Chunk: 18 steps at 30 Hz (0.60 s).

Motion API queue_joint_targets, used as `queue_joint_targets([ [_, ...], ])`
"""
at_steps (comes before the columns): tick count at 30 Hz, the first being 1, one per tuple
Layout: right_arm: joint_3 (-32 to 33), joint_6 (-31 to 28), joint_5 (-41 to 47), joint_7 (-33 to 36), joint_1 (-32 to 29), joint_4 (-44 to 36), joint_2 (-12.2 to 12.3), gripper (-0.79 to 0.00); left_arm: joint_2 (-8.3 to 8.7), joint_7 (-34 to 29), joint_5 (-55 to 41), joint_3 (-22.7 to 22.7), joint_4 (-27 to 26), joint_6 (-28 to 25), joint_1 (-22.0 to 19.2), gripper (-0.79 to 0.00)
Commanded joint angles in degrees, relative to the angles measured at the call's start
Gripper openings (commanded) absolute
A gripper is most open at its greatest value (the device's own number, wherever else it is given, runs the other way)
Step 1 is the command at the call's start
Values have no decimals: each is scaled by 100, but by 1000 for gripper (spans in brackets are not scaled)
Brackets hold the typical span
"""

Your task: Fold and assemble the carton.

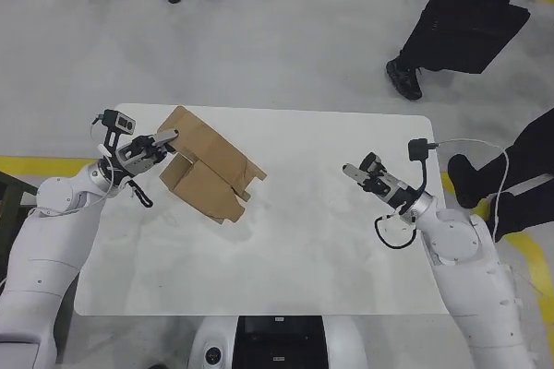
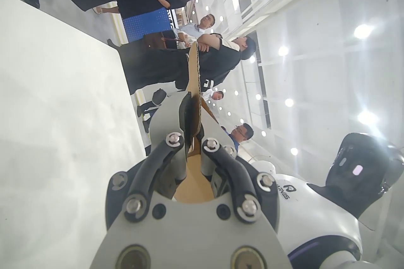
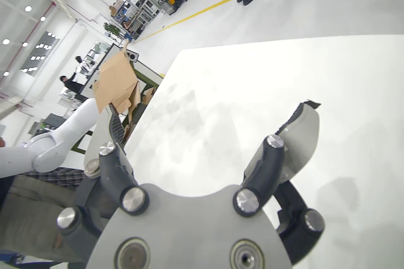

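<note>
— Top view: where is the carton [image 1: 208, 166]?
— Over the far left part of the white table [image 1: 305, 249], brown and partly folded, its flaps overlapping unevenly.
— And the left gripper [image 1: 166, 138]?
— Clamped on the carton's left edge; the left wrist view has the fingers [image 2: 164, 125] pinched onto the corrugated board.
— What about the right gripper [image 1: 358, 166]?
— Spread wide with nothing between its jaws, over the table's right side, well apart from the carton.
</note>
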Motion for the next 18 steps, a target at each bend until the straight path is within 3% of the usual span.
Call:
queue_joint_targets([
  [1,-171,79,499,235,-34,-44,-17,0,-50,-12,-80,137,74,32,-104,-785],
  [8,-723,811,1929,737,-76,-157,-93,0,-279,90,-356,629,451,-85,-509,-785],
  [18,-1004,1001,2381,987,-46,-403,-126,0,-467,-25,-320,950,944,-137,-914,-785],
])
